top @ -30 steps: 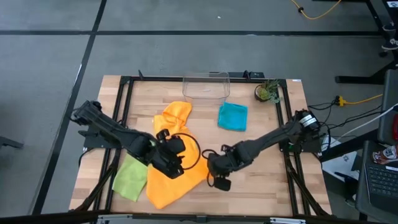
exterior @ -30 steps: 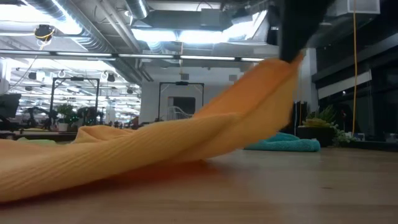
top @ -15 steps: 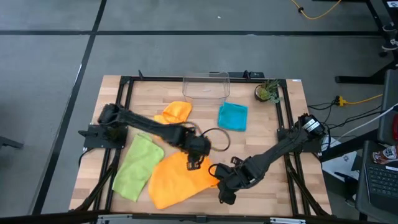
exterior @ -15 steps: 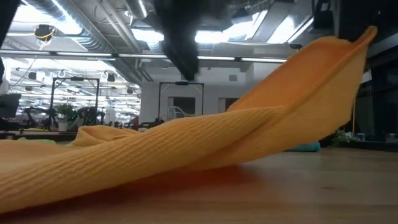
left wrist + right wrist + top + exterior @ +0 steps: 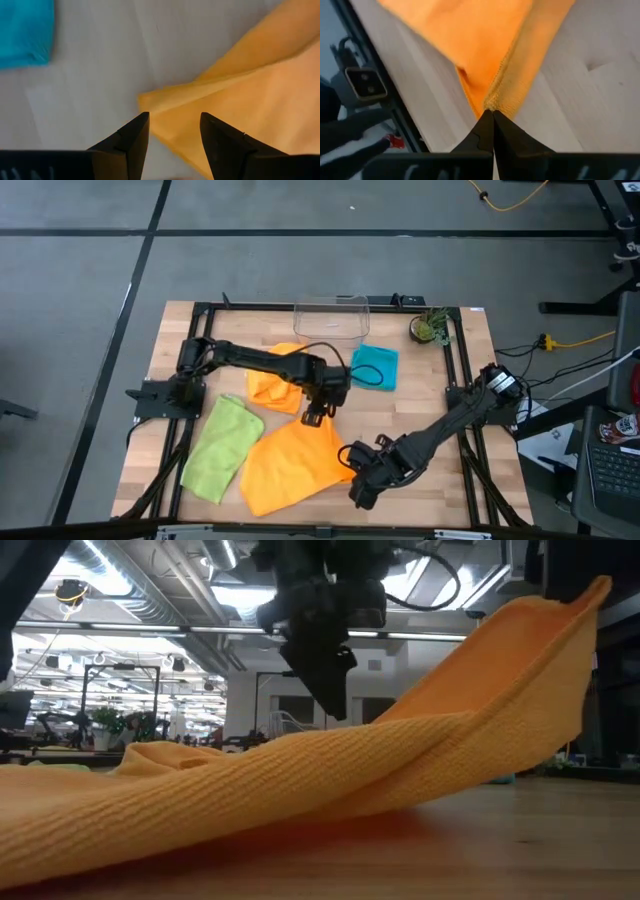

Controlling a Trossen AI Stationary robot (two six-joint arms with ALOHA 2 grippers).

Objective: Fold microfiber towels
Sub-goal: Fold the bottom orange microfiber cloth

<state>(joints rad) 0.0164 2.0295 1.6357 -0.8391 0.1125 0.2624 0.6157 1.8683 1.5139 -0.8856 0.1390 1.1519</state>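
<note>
Four towels lie on the table [image 5: 470,380] we look down on. The big orange towel [image 5: 290,465] is spread at the near middle, and the green towel [image 5: 220,448] lies flat just to its left. A second orange towel [image 5: 275,378] sits bunched farther back, and the blue towel [image 5: 375,366] lies folded near the far edge, just in front of a clear bin [image 5: 331,317]. A small plant [image 5: 430,328] stands at the far right corner.

We see the right gripper [image 5: 356,467] raised at the big orange towel's right corner. Its fingers are pressed together on that corner, and its wrist view shows the cloth edge pinched right at the tips [image 5: 491,114]. From table height, the held corner stands lifted high on the right while the rest of the cloth slopes down to the wood.

We see the left gripper [image 5: 312,416] over the far edge of the same towel, between the two orange cloths. Its fingers [image 5: 131,137] are apart with nothing between them, pointing down at a corner of the orange cloth. From table height, it hangs just above the towel's ridge; we cannot tell whether it touches.
</note>
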